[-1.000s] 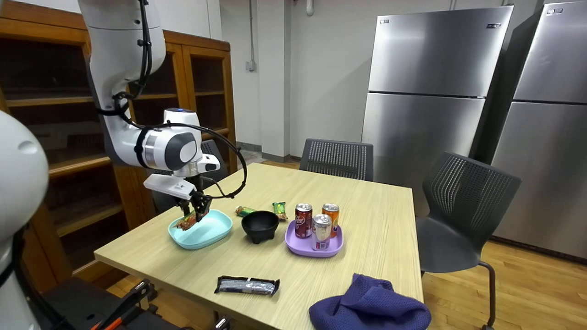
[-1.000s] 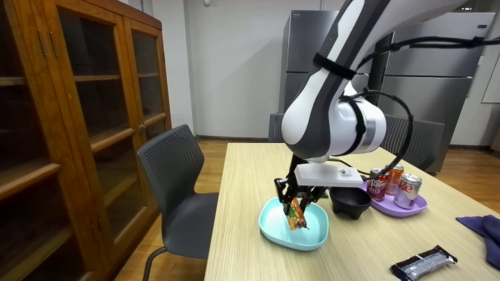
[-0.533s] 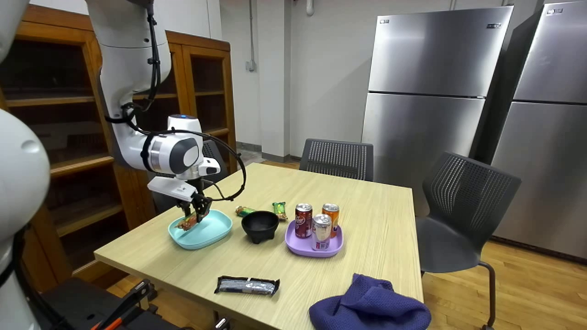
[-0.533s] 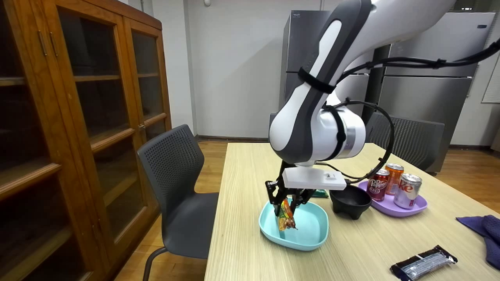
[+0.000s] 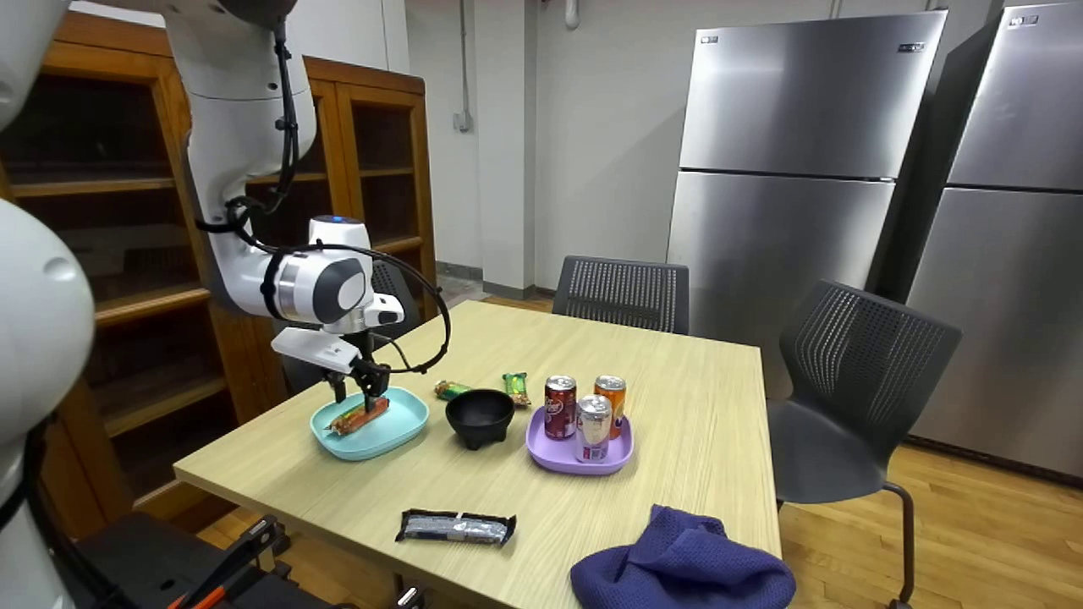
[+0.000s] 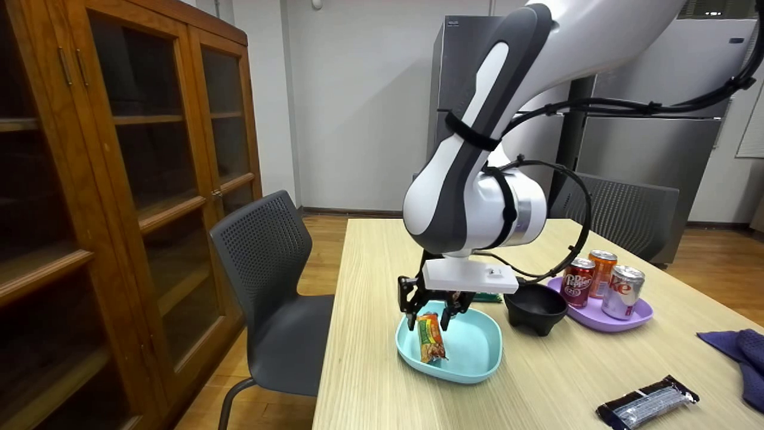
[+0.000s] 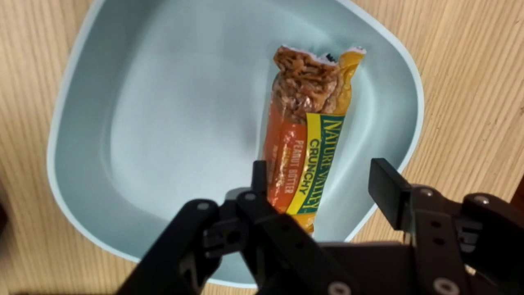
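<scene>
The gripper [image 7: 323, 184] is released, its fingers spread over the granola bar [image 7: 301, 147], which lies in the blue tray [image 7: 184, 114] beneath, close by one finger with a wider gap to the other (whether the nearer one touches the bar, I cannot tell). The tray's rim curves close past the farther finger, while most of its floor lies on the nearer one's side. Beside the gripper stands the black bowl [image 5: 480, 427], the purple tray [image 5: 579, 467] beyond; opposite runs the edge of the table [image 6: 358, 358].
</scene>
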